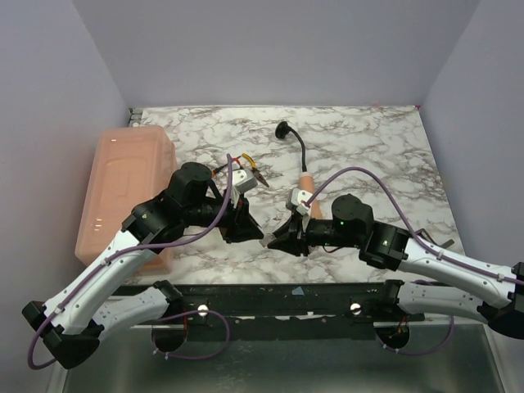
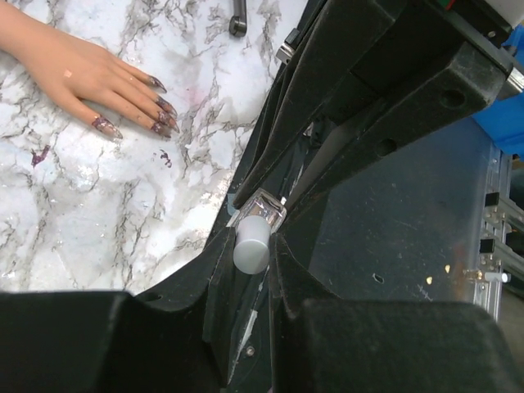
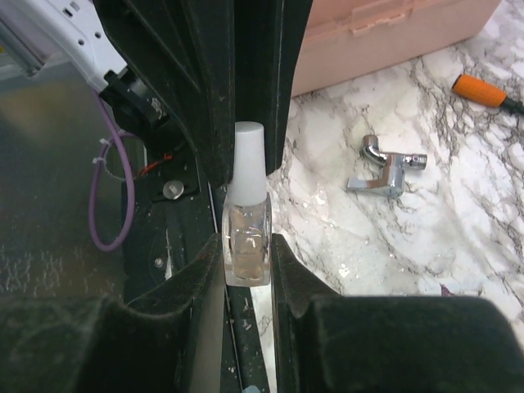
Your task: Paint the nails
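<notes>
Overhead, the left tool (image 1: 254,232) and the right tool (image 1: 281,238) meet tip to tip close to the near edge of the marbled surface (image 1: 368,147). The hand (image 1: 304,187) lies just beyond them, partly hidden by the right arm. A pink box (image 1: 123,188) runs along the left edge. Pliers (image 1: 255,173) and a black stalk (image 1: 293,143) sit farther back. The far right of the surface is open, and walls close it in on three sides.

In the left wrist view, the hand lies flat at the upper left with its fingers pointing toward the tools. The dark purple nails (image 2: 166,106) are well apart from the bottle (image 2: 260,210). The left tool's fingers press on both sides of the white cap (image 2: 251,244), clamped on it. A few purple smears (image 2: 41,154) mark the open marble between hand and tools, and the end of a dark metal rod lies at the top edge.

In the right wrist view, the right tool is clamped on the clear, square bottle, which stands upright with its cap reaching up between the other tool's black fingers. Any writing on the glass is too blurred to read. To the right lie a chrome bracket (image 3: 385,168) and an orange handle (image 3: 481,90), with open marble around them. A purple cable (image 3: 102,196) hangs at the left.
</notes>
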Robot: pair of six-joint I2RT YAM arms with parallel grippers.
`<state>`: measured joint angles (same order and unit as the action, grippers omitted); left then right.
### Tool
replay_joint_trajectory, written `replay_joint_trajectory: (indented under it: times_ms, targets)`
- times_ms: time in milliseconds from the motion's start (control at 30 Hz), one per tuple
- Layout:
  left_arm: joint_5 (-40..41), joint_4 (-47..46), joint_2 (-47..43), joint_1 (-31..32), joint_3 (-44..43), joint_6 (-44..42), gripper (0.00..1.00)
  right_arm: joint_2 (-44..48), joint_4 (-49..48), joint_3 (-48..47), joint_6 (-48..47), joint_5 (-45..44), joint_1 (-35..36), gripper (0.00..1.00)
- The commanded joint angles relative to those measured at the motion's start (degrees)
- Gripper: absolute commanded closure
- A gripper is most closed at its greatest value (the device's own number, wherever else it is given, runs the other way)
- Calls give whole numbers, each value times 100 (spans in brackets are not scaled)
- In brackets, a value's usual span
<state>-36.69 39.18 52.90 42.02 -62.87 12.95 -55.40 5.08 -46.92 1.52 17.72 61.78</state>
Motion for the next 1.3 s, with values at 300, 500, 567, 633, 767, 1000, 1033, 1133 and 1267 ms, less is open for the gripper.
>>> replay_joint_trajectory:
  times_ms: [300,500,567,633,767,1000,1033,1133,1267]
  targets:
    - [-411,197,349,152,-183,-369,100,-133,-415,-438,-93,278,-16,100]
    - [-761,239,312,227,-97,-942,100,-209,-455,-522,-60,552,-10,100]
    - [-867,257,286,228,-53,-1140,100,-208,-455,-536,-30,637,-11,100]
    - [-968,242,265,220,-26,-1265,100,-183,-532,-547,-12,718,-14,100]
    - [-1070,98,203,222,33,-1416,100,-140,-677,-539,32,917,-16,100]
    - [-1481,-48,22,222,77,-1625,80,-92,-691,-607,68,1609,-11,100]
    - [-1546,-51,-11,225,89,-1652,75,-98,-678,-634,68,1734,-11,100]
    - [-1736,-33,-82,227,106,-1756,53,-159,-594,-694,77,2040,-17,100]
    - [-1680,-208,-278,219,227,-1634,32,-189,-544,-696,88,2131,-16,100]
